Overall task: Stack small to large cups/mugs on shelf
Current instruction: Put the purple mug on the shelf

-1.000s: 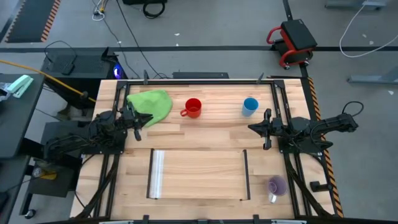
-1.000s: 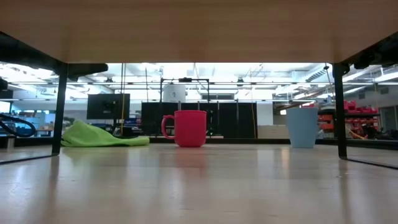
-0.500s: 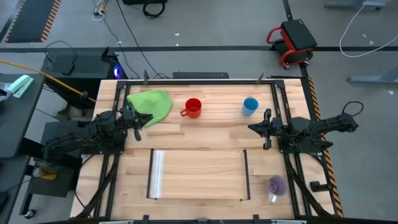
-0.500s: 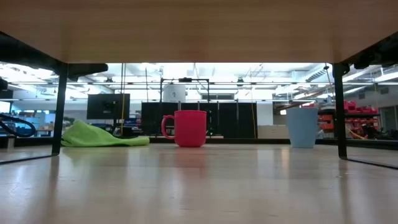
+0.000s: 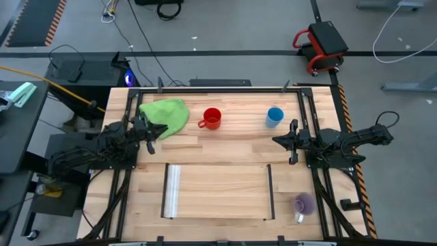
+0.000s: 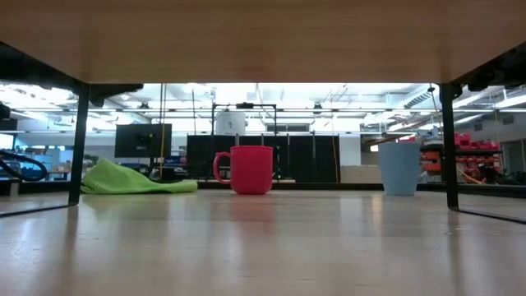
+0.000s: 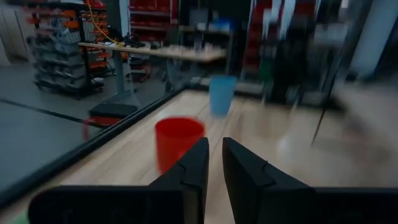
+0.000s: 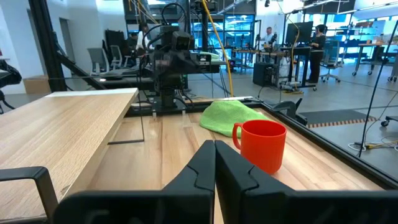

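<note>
The red mug [image 5: 212, 118] stands upright at the far middle of the table, and the light-blue cup [image 5: 274, 116] stands to its right. The purple mug [image 5: 302, 203] stands at the near right corner. The shelf [image 5: 218, 191] is at the near middle, with its clear strip [image 5: 173, 190] on the left and its dark bar [image 5: 270, 191] on the right. My left gripper [image 5: 151, 134] hovers at the left, beside the green cloth [image 5: 166, 114]. It is empty, and its fingers [image 7: 214, 163] are all but shut. My right gripper [image 5: 289, 141] hovers at the right, shut and empty [image 8: 215, 155].
The green cloth lies at the far left, close to my left gripper. In the low view the shelf's underside [image 6: 263, 41] spans the top on thin dark legs [image 6: 80, 140]. The red mug [image 6: 251, 170] and the blue cup [image 6: 400, 168] stand beyond it. Black frame rails run along the table's sides.
</note>
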### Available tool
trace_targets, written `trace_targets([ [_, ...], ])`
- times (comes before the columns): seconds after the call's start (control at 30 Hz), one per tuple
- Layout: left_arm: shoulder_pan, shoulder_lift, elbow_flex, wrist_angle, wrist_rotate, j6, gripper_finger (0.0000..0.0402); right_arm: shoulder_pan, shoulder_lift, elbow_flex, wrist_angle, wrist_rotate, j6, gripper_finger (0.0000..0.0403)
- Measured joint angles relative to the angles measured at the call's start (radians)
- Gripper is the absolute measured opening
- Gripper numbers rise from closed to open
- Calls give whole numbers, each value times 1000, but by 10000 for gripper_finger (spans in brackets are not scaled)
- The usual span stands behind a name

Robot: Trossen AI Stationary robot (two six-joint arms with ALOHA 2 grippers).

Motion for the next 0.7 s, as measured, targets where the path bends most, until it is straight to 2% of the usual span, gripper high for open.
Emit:
trace_targets([
  [0.23, 0, 0, 0, 140, -26, -302, 61, 0, 0, 0, 4, 0, 1, 9],
  [0.33, 0, 0, 0, 201, -26, -401, 61, 0, 0, 0, 68, 0, 49, 9],
  [0.43, 0, 0, 0, 262, -26, -426, 57, 0, 0, 0, 219, 1, 123, 9],
  [0.7, 0, 0, 0, 395, -28, -427, 56, 0, 0, 0, 760, 1, 220, 10],
])
